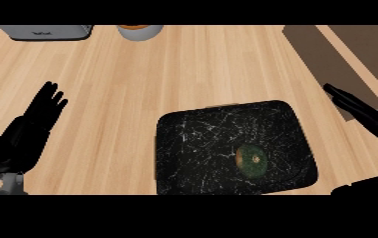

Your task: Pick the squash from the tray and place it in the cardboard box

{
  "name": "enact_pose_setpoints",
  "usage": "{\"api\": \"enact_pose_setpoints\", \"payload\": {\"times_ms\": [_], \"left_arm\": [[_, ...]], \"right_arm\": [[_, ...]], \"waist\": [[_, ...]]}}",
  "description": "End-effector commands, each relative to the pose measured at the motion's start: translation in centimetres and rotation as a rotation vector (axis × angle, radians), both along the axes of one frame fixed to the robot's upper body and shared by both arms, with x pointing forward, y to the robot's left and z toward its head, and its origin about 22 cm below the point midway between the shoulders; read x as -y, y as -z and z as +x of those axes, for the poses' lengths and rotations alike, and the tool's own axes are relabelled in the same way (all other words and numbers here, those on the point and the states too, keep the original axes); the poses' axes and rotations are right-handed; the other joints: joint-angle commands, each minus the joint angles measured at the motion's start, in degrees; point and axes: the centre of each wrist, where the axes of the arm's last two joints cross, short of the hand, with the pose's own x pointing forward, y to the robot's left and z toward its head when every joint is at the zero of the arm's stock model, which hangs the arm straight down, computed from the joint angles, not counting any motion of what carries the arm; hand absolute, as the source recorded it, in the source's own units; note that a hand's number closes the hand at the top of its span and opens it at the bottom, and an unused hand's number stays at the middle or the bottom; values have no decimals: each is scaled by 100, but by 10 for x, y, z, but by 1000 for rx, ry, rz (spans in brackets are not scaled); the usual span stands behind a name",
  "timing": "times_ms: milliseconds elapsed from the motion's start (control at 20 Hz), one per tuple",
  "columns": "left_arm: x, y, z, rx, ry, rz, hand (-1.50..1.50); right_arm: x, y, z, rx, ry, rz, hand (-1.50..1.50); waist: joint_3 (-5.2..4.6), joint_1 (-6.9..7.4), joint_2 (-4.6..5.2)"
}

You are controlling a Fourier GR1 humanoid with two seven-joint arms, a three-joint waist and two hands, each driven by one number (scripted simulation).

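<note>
At the near edge of the pale wooden table (184, 72) lies a black, white-veined tray (199, 147), square with rounded corners. The squash (252, 161), small, round, dark green with an orange patch on its left side, sits in the tray's near right part, touched by nothing.

Left of the tray and well apart from it, the left hand (29, 129) rests open with straight fingers pointing away, holding nothing. Right of the tray, at the view's edge, the right hand (353, 108) shows straight dark fingers spread open and empty, near the tray's far right corner but not touching it.

Beyond the tray to the far right stands the brown cardboard box (314, 52), only partly in view. Far beyond the tray, to its left, are a grey cup with orange contents (140, 31) and a grey appliance (48, 31), both cut off by the view's top.
</note>
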Motion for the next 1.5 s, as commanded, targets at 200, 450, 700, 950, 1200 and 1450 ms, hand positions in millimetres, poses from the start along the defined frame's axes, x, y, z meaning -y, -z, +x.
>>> {"api": "enact_pose_setpoints", "payload": {"times_ms": [200,450,700,950,1200,1450], "left_arm": [[-1,-19,8,15,31,-4,0],[-15,-8,-1,7,-3,9,0],[-1,-3,14,11,25,0,0],[6,12,6,15,4,2,0],[5,-6,10,15,22,-3,0],[2,-5,3,2,19,-3,0]], "right_arm": [[-33,-44,-15,-15,99,-525,-150],[-72,-43,-50,-114,102,-631,-150],[-81,-36,-22,-251,94,-680,-150],[-98,-25,-17,-266,119,-729,-150],[-93,-9,-18,-287,144,-749,-150],[-91,-10,-12,-290,114,-757,-150]], "waist": [[-5,152,34],[1,114,21],[9,132,57],[13,117,51],[17,96,44],[17,108,43]]}}
